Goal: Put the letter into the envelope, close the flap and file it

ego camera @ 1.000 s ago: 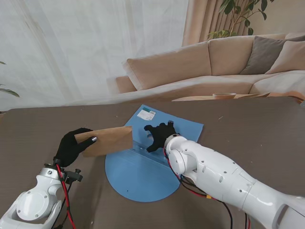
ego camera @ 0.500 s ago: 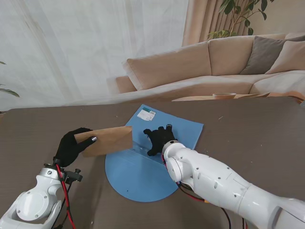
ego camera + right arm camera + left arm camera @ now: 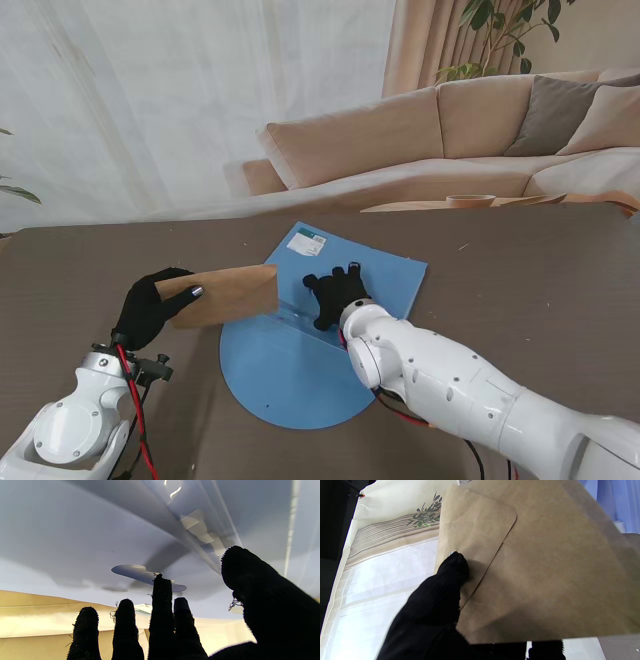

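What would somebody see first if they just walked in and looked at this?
Probably the big blue folder lying open in the middle of the brown table, because its color jumps out. The right hand, in a black glove with fingers spread, sits over it. To the left, the left hand holds a brown envelope lifted off the table, its flap folded shut.

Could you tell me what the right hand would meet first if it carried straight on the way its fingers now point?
Most likely the blue folder: the right hand hangs over it, fingers aimed at its surface. The envelope sits off to the left, though depth is unclear.
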{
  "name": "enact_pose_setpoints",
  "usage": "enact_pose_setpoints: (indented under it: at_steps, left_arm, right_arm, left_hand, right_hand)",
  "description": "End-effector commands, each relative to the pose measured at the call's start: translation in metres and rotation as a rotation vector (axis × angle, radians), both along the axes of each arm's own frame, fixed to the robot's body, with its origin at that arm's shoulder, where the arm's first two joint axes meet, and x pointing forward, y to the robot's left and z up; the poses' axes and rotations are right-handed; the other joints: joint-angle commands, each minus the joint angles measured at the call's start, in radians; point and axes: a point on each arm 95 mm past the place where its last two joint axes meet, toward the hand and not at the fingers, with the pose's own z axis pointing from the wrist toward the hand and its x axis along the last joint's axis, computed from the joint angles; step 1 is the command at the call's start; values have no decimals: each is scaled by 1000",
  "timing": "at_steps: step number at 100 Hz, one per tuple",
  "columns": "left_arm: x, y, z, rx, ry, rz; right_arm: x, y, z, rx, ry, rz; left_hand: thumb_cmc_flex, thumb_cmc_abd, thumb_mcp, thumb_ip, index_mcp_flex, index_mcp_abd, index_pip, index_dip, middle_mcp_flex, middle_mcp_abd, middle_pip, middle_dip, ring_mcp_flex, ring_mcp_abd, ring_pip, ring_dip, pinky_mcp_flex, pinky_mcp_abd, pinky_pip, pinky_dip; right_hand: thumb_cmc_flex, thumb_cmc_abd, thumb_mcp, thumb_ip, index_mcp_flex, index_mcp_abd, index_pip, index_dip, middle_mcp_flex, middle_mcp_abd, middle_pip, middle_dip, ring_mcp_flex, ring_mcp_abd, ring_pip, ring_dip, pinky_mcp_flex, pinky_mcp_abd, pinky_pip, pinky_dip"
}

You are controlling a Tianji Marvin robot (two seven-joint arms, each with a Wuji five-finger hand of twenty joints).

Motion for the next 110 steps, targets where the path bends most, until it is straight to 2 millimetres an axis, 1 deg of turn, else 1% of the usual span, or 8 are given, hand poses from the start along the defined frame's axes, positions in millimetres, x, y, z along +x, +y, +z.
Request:
enact_pose_setpoints:
  at_steps: [1, 15, 25, 32, 60, 70, 86, 110]
  left_arm:
    - [-3, -3, 0, -6, -2, -14]
    - [-2, -3, 0, -8, -4, -13]
    - [-2, -2, 0, -9, -5, -12]
    - [-2, -2, 0, -9, -5, -12]
    - [-2, -2, 1, -11, -6, -11]
    - [-2, -2, 1, -12, -6, -11]
    - [-2, -2, 1, -13, -7, -11]
    - [-1, -2, 1, -13, -10, -10]
  right_arm:
    - [-3, 3, -4, -8, 16, 7]
    - [-2, 3, -5, -13, 5, 13]
    - [-1, 3, -4, -18, -1, 18]
    - [-1, 2, -4, -22, -2, 22]
    - [-1, 2, -3, -16, -9, 33]
    - [-1, 2, -2, -5, -16, 33]
    - [-2, 2, 1, 18, -31, 28]
    - [-4, 3, 7, 63, -54, 19]
  left_hand:
    - [45, 58, 11, 28, -5, -20, 59, 21, -17, -11, 17, 15, -20, -11, 21, 27, -10, -29, 10, 1]
    - [45, 57, 11, 28, -5, -19, 59, 20, -16, -11, 18, 16, -21, -10, 21, 28, -10, -29, 10, 1]
    - [44, 57, 12, 28, -4, -20, 59, 20, -17, -11, 17, 16, -20, -11, 21, 28, -10, -29, 10, 1]
    - [44, 57, 12, 28, -4, -20, 59, 20, -16, -10, 18, 16, -20, -11, 21, 28, -9, -29, 10, 1]
    - [42, 57, 15, 27, -4, -20, 59, 20, -16, -11, 18, 16, -22, -12, 21, 28, -11, -29, 9, 1]
    - [42, 56, 16, 27, -4, -19, 59, 19, -16, -11, 17, 17, -22, -11, 21, 28, -11, -29, 9, 1]
    - [40, 56, 16, 26, -4, -21, 60, 19, -17, -10, 17, 17, -21, -12, 21, 28, -11, -29, 8, 1]
    - [40, 56, 18, 26, -5, -21, 60, 19, -16, -12, 18, 17, -21, -12, 21, 28, -11, -29, 8, 1]
  right_hand:
    - [26, -34, 21, -16, 10, -12, 32, -20, 60, -42, 30, 14, 14, -10, 8, 1, -8, 9, 13, -16]
    - [49, -70, 46, -25, 23, -7, 91, -52, 73, -55, 86, 50, 29, -22, 33, 11, -7, 6, 25, -24]
    - [63, -89, 58, -26, -2, 12, 137, -62, -25, -32, 229, 174, 11, -22, 113, 67, -6, 7, 35, -28]
    - [67, -93, 68, -23, -14, 10, 156, -54, -75, -47, 290, 268, 0, -28, 189, 118, -4, 9, 41, -27]
    - [67, -72, 150, 13, -12, 6, 176, -8, -97, -61, 353, 408, 18, -24, 334, 208, 10, 20, 61, -23]
    - [68, -54, 213, 51, 29, -5, 199, -7, -46, -54, 327, 402, 51, -18, 336, 208, 22, 27, 70, -24]
    - [125, -142, 346, 10, 106, 0, 226, -30, 63, -33, 251, 312, 89, -17, 323, 197, 43, 29, 87, -29]
    - [189, -148, 399, -19, 190, 4, 247, -81, 223, -21, 87, 154, 161, -22, 249, 135, 68, 32, 115, -33]
